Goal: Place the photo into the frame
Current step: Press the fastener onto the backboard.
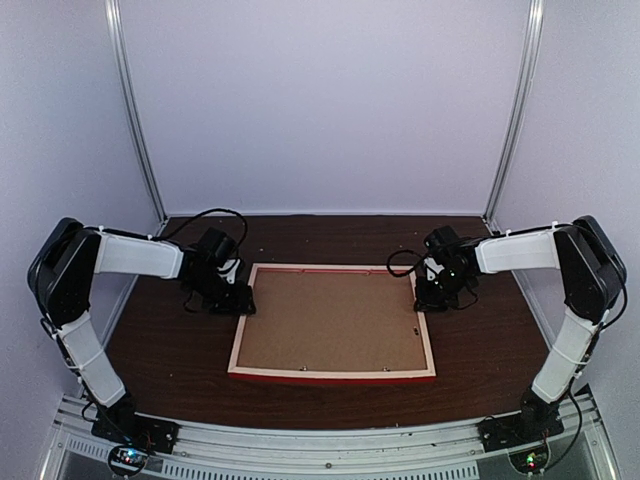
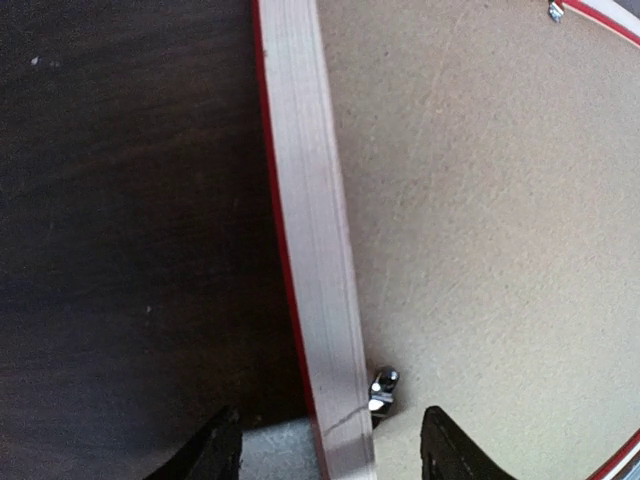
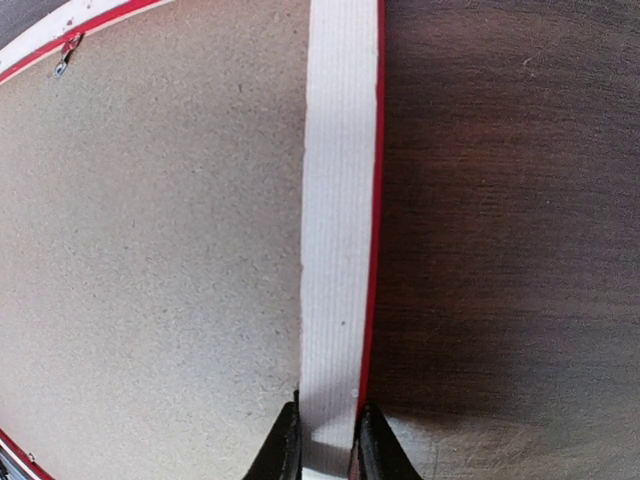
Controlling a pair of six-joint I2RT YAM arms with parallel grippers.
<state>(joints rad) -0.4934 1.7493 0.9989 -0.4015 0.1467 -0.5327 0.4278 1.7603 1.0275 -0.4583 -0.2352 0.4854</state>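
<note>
Top view. Flat at the middle of the dark wooden surface [image 1: 180, 350], back upward: the frame [image 1: 330, 374], pale wood on top, red along its near outer edge. Filling its opening, a plain brown backing board [image 1: 332, 320]. At the frame's ten o'clock, on the left rail, the left claw [image 1: 235, 300]. At its two o'clock, on the right rail, the right claw [image 1: 430, 300]. Too small here to read how wide either stands.

Left wrist view. From twelve down to six o'clock, the frame's pale rail [image 2: 320, 250] with a thin red line on its outer side. At nine o'clock of the rail, bare surface [image 2: 130, 220]; at three o'clock, the backing board [image 2: 480, 230]. At six o'clock, the left claw [image 2: 330, 430] astride the rail, fingers [image 2: 218, 450] spread wide, a clear gap between each and the wood, gripping nothing. Just inside the rail near the claw, a small metal clip [image 2: 382, 388] on the board's edge.

Right wrist view. Again from twelve to six o'clock, a pale rail [image 3: 340, 200], red edge toward three o'clock and the surface [image 3: 510, 230], board [image 3: 150, 250] toward nine. At six o'clock, the right claw [image 3: 328, 435] narrow, both fingers [image 3: 282, 450] pressed against the rail's two sides, pinching the frame. Near eleven o'clock, another clip [image 3: 65, 62].
</note>
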